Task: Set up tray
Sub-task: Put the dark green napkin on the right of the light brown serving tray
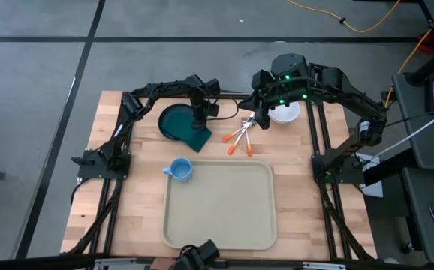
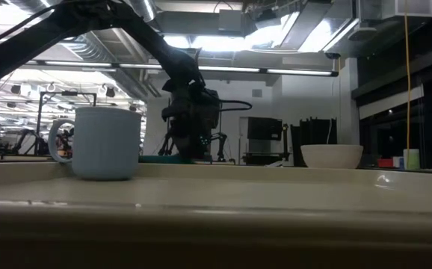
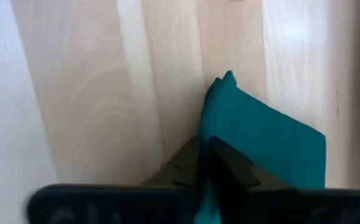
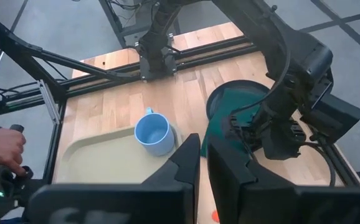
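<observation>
- The left gripper (image 3: 206,163) had its fingers pinched narrow on the edge of the dark green napkin (image 3: 261,143), which lay partly over the teal plate and partly on the wooden table (image 1: 127,210).
- The right gripper (image 1: 256,120) hung over the orange-handled cutlery (image 1: 239,137), just beside the white bowl (image 1: 284,112), its fingers drawn nearly together, holding nothing that could be seen.
- The tray (image 1: 221,204) sat well apart from both pairs of fingers, at the table's near edge.
- The blue mug (image 1: 180,169) stood touching the tray's corner.

Beige tray (image 1: 221,206) flat at table's near edge
</observation>
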### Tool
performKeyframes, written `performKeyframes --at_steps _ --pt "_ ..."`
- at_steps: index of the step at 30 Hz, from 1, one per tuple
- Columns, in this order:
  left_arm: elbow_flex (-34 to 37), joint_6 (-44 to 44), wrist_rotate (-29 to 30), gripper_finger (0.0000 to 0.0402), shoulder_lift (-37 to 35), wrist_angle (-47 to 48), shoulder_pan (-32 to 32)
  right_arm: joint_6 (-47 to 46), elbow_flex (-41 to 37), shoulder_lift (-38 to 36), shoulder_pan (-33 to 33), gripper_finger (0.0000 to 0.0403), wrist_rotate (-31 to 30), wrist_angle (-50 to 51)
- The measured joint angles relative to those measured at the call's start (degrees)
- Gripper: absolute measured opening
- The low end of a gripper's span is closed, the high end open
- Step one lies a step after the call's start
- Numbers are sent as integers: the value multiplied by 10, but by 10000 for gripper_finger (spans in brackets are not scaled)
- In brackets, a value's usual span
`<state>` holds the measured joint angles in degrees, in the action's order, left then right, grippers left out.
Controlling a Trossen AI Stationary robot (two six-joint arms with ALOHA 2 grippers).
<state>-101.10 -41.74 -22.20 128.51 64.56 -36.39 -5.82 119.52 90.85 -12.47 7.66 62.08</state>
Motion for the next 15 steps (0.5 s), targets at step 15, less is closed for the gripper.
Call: performKeyframes --at_steps 15 --pt "-60 -7 -30 2 -2 62 0 5 0 0 0 35 0 0"
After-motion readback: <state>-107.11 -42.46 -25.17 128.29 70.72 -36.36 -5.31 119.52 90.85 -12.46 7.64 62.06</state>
